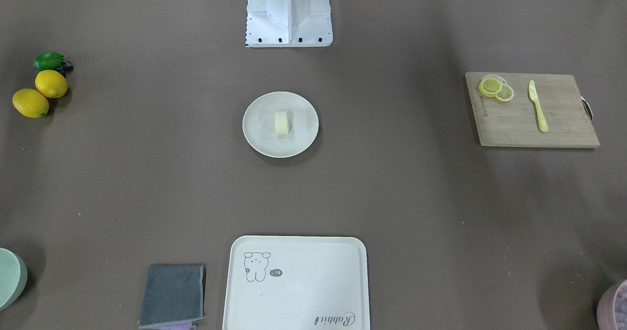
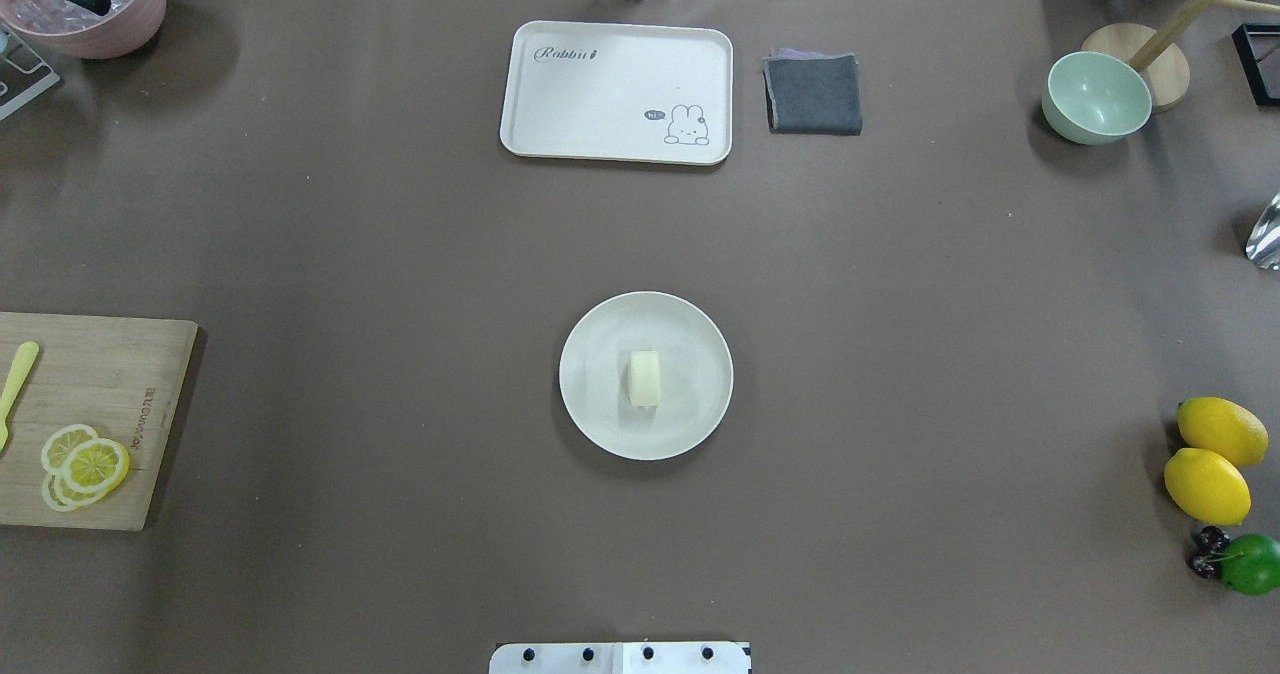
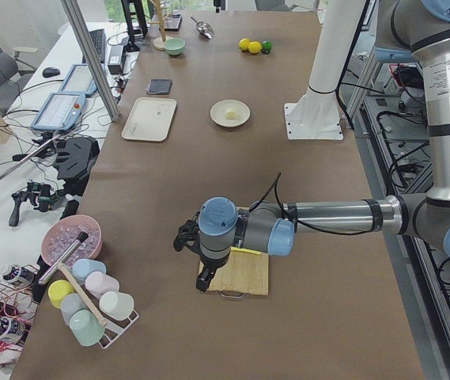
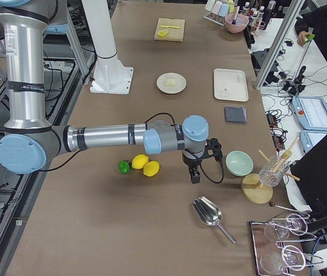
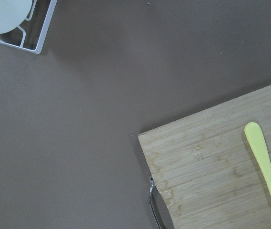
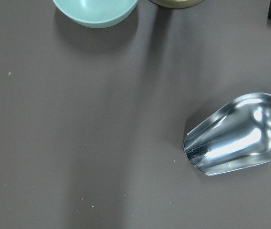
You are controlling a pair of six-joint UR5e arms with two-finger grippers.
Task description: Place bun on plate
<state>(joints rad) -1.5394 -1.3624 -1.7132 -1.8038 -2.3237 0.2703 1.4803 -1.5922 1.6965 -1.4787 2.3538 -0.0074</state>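
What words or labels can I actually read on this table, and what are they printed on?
"Rabbit": script lettering in one corner of the cream tray.
"hi": apparently, in the small dark speech bubble on the same tray; barely legible.
Printed mark on the cutting board: too small to read.

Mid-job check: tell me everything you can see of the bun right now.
The bun is a small, smooth, pale cream-yellow block with rounded edges, like a short cylinder that seems to lie on its side. Its surface looks matte, whole and unmarked. It rests near the middle of the round cream-white plate, well inside the raised rim, and is far smaller than the plate. Only the plate touches it; nothing else is on it or against it.
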